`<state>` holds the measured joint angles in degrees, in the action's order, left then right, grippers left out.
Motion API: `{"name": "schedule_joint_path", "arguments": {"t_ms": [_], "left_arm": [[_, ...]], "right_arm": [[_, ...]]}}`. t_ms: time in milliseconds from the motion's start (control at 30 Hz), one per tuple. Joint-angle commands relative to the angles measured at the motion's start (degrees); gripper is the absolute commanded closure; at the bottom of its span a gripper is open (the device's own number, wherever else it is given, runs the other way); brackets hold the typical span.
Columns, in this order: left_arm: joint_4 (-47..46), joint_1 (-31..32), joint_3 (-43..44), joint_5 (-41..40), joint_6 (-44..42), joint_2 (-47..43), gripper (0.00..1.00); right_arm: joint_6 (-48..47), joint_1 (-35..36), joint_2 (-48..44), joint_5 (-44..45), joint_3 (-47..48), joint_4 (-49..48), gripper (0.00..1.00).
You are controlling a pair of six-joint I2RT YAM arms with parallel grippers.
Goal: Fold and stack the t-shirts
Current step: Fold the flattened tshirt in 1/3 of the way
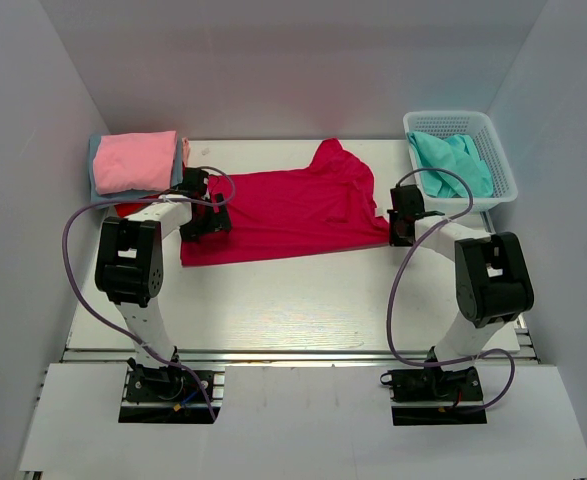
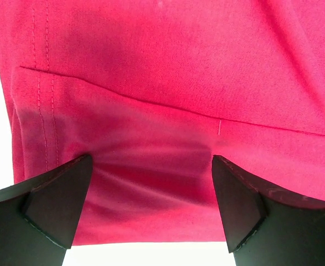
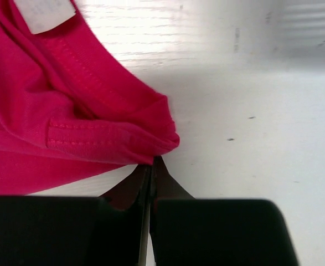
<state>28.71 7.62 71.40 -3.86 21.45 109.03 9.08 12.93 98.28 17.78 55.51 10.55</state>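
Note:
The crimson-magenta t-shirt (image 1: 293,205) lies spread across the middle of the table. My left gripper (image 1: 205,215) is at its left hem, open. In the left wrist view the two fingers (image 2: 57,205) stand wide apart with wrinkled crimson cloth (image 2: 162,111) between them. My right gripper (image 1: 403,225) is at the shirt's right edge. Its jaws are shut, and their tips (image 3: 152,162) pinch a folded corner of the crimson shirt (image 3: 68,111) near the collar label. A folded stack stands at the back left: light pink (image 1: 133,160) on grey-blue, with red below.
A white mesh basket (image 1: 493,150) stands at the back right with a teal t-shirt (image 1: 453,165) in it. White walls close in the left, right and back. Bare white table (image 1: 303,300) lies in front of the shirt. Purple cables loop from both arms.

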Motion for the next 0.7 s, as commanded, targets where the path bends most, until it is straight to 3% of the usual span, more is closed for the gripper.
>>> {"name": "schedule_joint_path", "arguments": {"t_ms": [0,233,400,467,667], "left_arm": [[3.9,-0.8,-1.3,-2.3,-0.9,2.7,0.0],[4.5,-0.8,-0.8,-3.3,-0.9,3.2,0.0],[4.5,-0.8,-0.8,-4.1,-0.9,3.2,0.0],[4.5,-0.8,-0.3,-4.1,-0.9,3.2,0.0],[5.0,-0.8,-0.3,-4.1,-1.4,2.5,0.0]], "right_arm": [[-4.2,-0.1,-3.7,8.5,2.2,1.8,1.0],[-19.0,-0.5,-4.2,4.3,3.4,5.0,1.0],[-22.5,-0.8,-1.8,0.7,2.0,7.8,1.0],[-22.8,-1.1,0.8,0.6,2.3,7.9,0.91],[-19.4,-1.8,4.0,8.2,5.0,6.8,0.8]]}}
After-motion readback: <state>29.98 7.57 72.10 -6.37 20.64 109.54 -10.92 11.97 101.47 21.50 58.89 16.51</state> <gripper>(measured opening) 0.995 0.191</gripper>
